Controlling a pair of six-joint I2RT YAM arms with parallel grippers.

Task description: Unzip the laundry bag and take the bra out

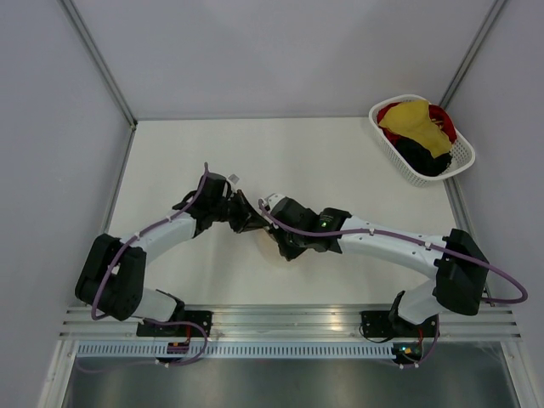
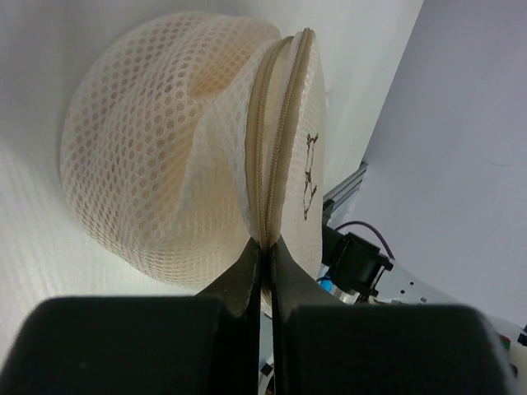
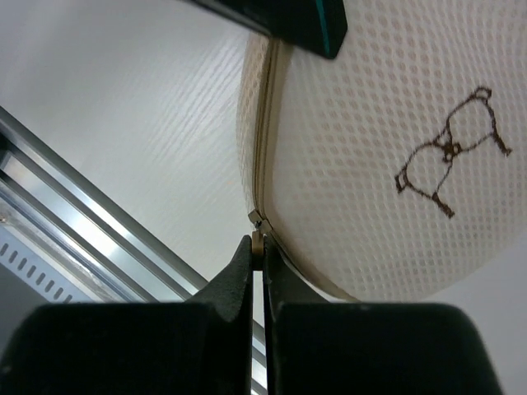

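Observation:
The laundry bag [image 2: 156,164] is a white mesh dome, its closed beige zip [image 2: 276,140] running round the rim. My left gripper [image 2: 265,247] is shut on that zipped rim at its lower end. The round panel [image 3: 395,123] carries a small bra outline [image 3: 449,156]. My right gripper [image 3: 258,251] is shut on the small zip pull [image 3: 258,241] at the panel's edge. The bra [image 2: 210,82] shows only as a peach tint through the mesh. In the top view both arms meet at mid-table and hide the bag.
A white lattice basket [image 1: 459,157] of yellow, red and black clothes stands at the back right corner. An aluminium rail [image 1: 289,316] runs along the near table edge. Grey walls close in the table on three sides.

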